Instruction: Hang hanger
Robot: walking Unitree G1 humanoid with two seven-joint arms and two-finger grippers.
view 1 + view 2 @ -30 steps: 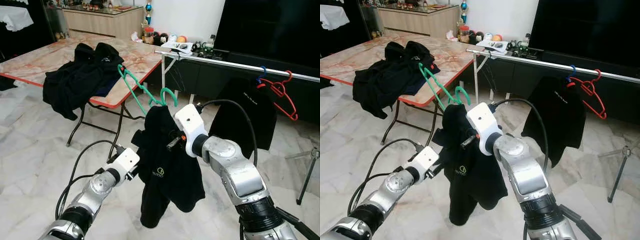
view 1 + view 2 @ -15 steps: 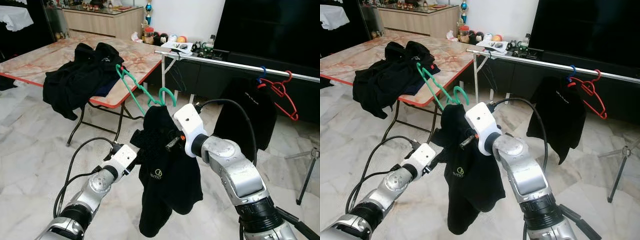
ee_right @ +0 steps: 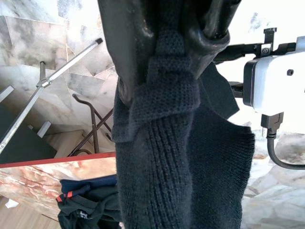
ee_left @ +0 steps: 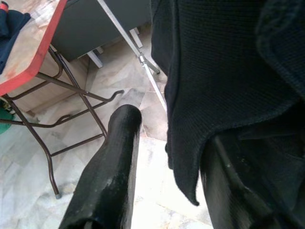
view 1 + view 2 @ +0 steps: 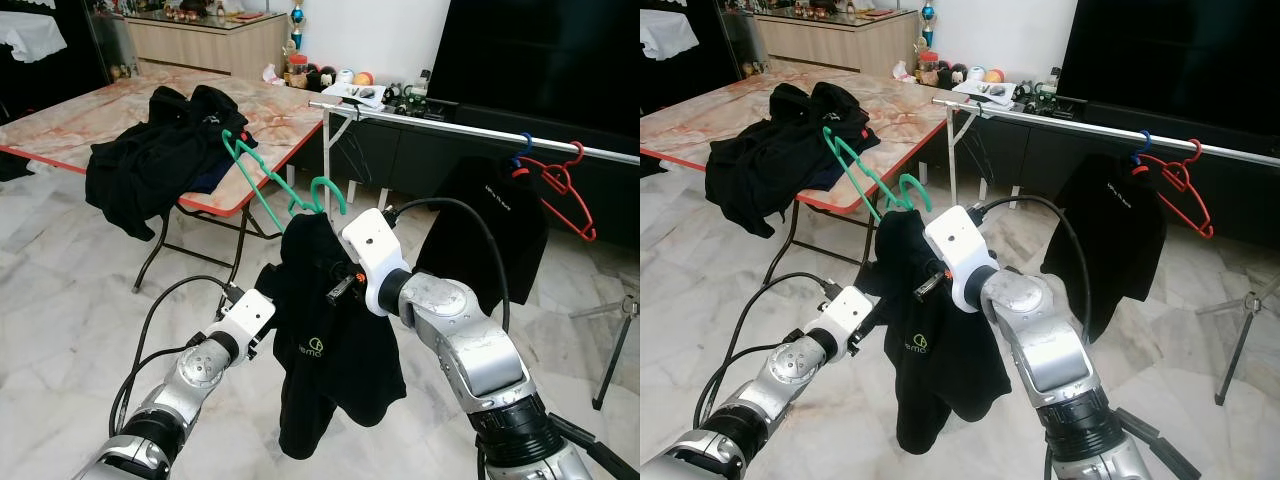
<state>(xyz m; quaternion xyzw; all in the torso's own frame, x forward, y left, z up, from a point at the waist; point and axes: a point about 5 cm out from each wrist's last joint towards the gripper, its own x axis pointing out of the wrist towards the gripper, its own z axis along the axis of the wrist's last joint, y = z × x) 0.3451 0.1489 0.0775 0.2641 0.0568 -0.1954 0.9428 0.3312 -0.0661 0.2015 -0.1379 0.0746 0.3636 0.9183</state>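
Observation:
A green hanger [image 5: 268,178] carries a black shirt [image 5: 335,345] with a small logo. My right gripper [image 3: 171,52] is shut on a bunched fold of the shirt's collar just under the hanger's hook [image 5: 327,190] and holds both up in front of me. Lower and to the left, my left gripper [image 4: 171,129] is open, and the shirt's side edge hangs between its two fingers [image 4: 116,157]. The metal rail [image 5: 480,130] runs across the back right, apart from the hanger.
On the rail hang a red hanger [image 5: 562,188], a blue hook [image 5: 523,147] and another black shirt [image 5: 497,225]. A folding table [image 5: 90,115] at the left holds a pile of dark clothes [image 5: 150,160]. A stand leg [image 5: 612,355] is at far right.
My right gripper has kept the hanger and shirt nearly still. The left gripper has shifted a little and stays at the shirt's side edge.

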